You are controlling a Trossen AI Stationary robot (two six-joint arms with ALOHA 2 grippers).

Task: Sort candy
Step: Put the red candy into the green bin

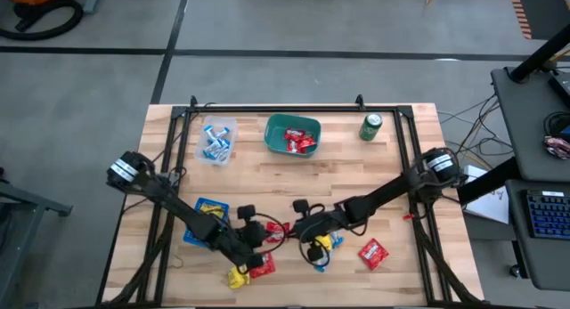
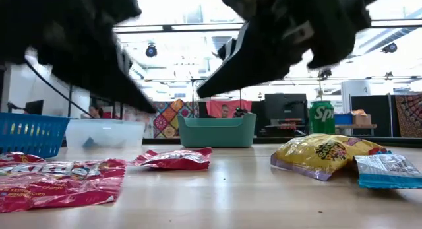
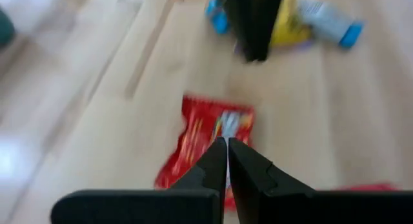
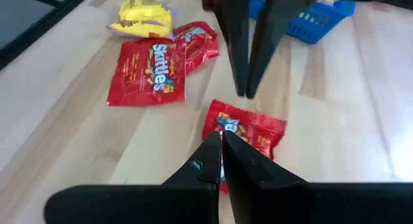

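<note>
Both grippers are hanging closed and empty over the same red Skittles packet (image 4: 245, 130) lying flat mid-table: the right gripper (image 4: 221, 137) is pointing at its near edge, the left gripper (image 3: 227, 143) is coming from the opposite side. Farther back, more red packets are sitting in the teal bin (image 1: 292, 135), blue-and-white ones in the clear tub (image 1: 216, 142).

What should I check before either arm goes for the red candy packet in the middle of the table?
1. Left end effector empty: ok, shut on nothing.
2. Right end effector empty: ok, shut on nothing.
3. Fingers open for a grasp: not ok, both shut.
4. Red packet flat on the table, nothing lying on it: ok.
5. Arms clear of each other: not ok, both tips converge on that packet.
6. Green bin holding red packets, reachable: cannot tell.
</note>
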